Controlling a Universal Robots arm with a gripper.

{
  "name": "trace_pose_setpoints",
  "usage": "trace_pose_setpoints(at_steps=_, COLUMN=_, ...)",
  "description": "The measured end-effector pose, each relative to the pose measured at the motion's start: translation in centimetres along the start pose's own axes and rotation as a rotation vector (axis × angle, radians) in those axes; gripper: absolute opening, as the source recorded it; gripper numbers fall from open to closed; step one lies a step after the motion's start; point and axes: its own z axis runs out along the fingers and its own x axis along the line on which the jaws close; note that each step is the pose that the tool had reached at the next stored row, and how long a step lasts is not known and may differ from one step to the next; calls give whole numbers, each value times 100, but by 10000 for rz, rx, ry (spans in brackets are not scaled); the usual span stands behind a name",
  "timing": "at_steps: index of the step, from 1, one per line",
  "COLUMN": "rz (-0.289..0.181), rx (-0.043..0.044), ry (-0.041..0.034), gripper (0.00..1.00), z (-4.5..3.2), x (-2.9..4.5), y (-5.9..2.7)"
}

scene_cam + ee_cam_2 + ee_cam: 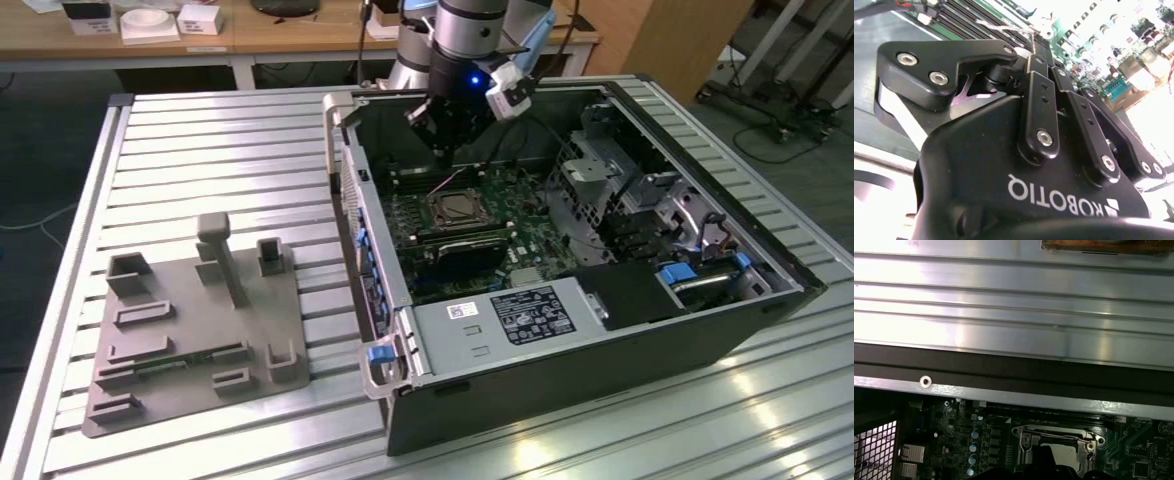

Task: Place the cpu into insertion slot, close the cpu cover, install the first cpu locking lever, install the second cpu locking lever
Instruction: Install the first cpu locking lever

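The cpu (462,209) shows as a pale square in the motherboard's socket inside the open computer case; in the first wrist view the cpu (1062,453) is partly hidden by dark fingers. The cpu cover (1025,440), a silvery frame, appears to lie flat around it, and a thin wire lever (1074,438) runs along the frame's far edge. My gripper (446,152) hangs just above the socket, a little toward the case's back wall. In the second wrist view its fingers (1040,55) converge to a narrow tip, shut, with nothing visible between them.
The case (360,230) lies open on a slatted metal table (200,150). A labelled grey box (521,318) fills its near corner, and a drive cage (627,185) stands on the exterior view's right. A grey fixture plate (200,330) sits on the table at the exterior view's left.
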Motion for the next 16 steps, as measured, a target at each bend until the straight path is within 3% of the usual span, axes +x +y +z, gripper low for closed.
trace_pose_setpoints(at_steps=16, rz=50, rx=25, ry=29, gripper=10, z=59, x=-67, y=-6)
